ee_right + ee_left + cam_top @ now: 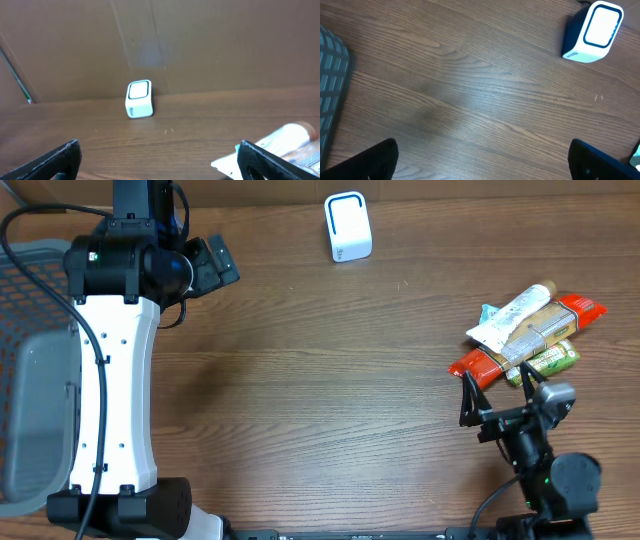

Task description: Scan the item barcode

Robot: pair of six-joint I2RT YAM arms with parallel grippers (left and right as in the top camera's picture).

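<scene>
Two arms, both mine. My left arm stretches along the table's [330, 400] left side beside the grey basket [30, 360]. My left claw [215, 265] hangs over bare wood, jaws spread wide, holding nothing. My right arm is folded at the near right edge. My right claw [498, 392] is equally wide and empty, just short of the pile of packets [530, 330]. The white scanner [348, 227] stands far off.

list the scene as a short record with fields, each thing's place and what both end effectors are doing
scanner: white, far side, centre
items: tube, red packet, green packet, piled at the right
basket: grey, left edge
left end effector: open, empty, left of the scanner
right end effector: open, empty, on the pile's near side
</scene>
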